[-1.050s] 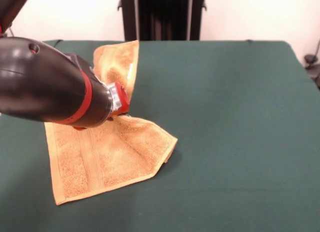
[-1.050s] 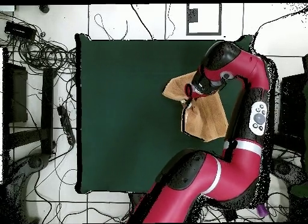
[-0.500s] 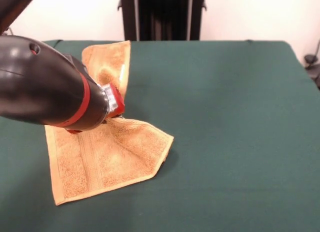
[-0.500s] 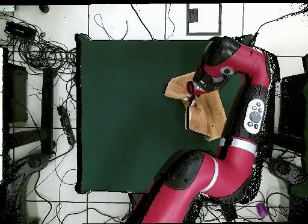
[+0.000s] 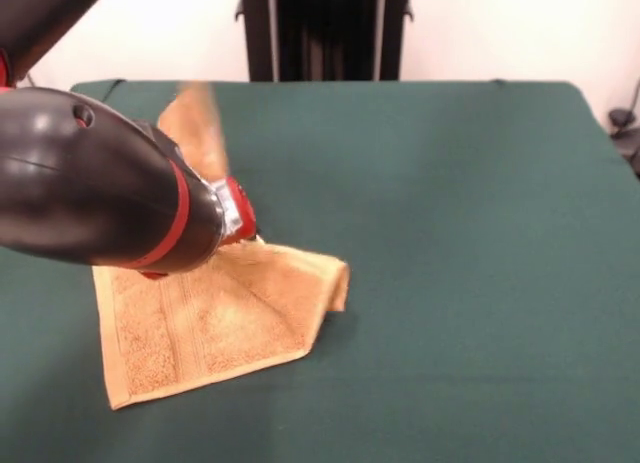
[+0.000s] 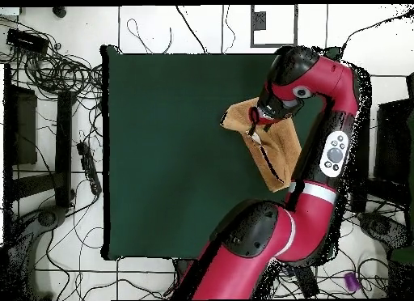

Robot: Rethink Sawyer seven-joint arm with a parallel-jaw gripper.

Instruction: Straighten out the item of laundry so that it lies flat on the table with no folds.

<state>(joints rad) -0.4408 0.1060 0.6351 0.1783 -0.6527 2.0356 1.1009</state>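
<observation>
Your gripper (image 5: pixel 243 226) sits at the left of the front view, low over the green bench (image 5: pixel 460 243), and it has just let go of a raised part of the orange-tan towel (image 5: pixel 210 318). One flap stands up toward the upper left of the frame, blurred. The rest of the towel lies on the bench in the lower left, with its right corner curled up. In the overhead view the towel (image 6: pixel 275 156) is right of centre, partly under the arm (image 6: pixel 323 79).

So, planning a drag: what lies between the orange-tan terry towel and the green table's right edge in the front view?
Nothing: bare green table from towel rightward, in the front view.
</observation>
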